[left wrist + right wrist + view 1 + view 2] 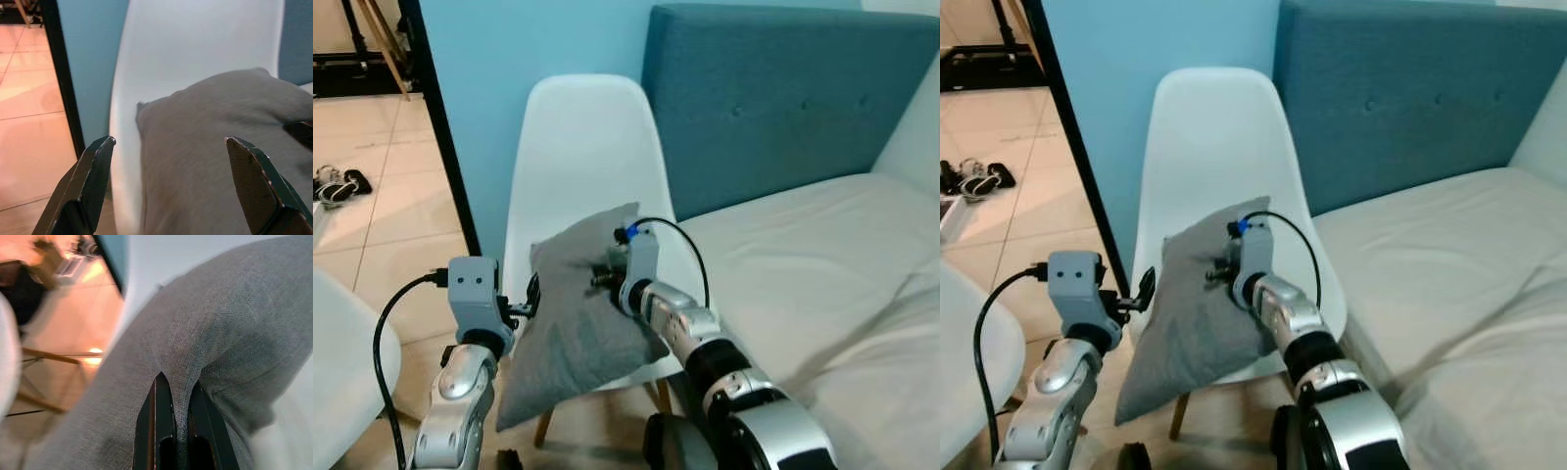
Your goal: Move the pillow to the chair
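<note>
**Grey pillow pinched by the right claw over the white chair**

A soft grey fabric pillow (576,313) is seen lying tilted across the seat of a white moulded plastic chair (582,147), its upper corner raised toward the chair back and its lower corner hanging past the front edge of the seat, above the wooden legs. The right claw (605,277) is placed against the pillow's upper middle, coming in from the bed side. In the right wrist view its two black fingers (159,431) are drawn nearly together, and a fold of the grey cloth is pinched between them, so the pillow is gripped there. The left claw (171,147) is held at the pillow's outer edge, on the side toward the tiled floor (382,196). In the left wrist view its fingers are spread wide, with the pillow and the chair's rim lying ahead between them; contact with the cloth cannot be made out, and nothing is held.

Just beside the chair, a bed with white bedding and a teal padded headboard (783,108) is seen. A light blue wall (509,59) stands behind the chair, edged by a black metal post (440,137).
</note>
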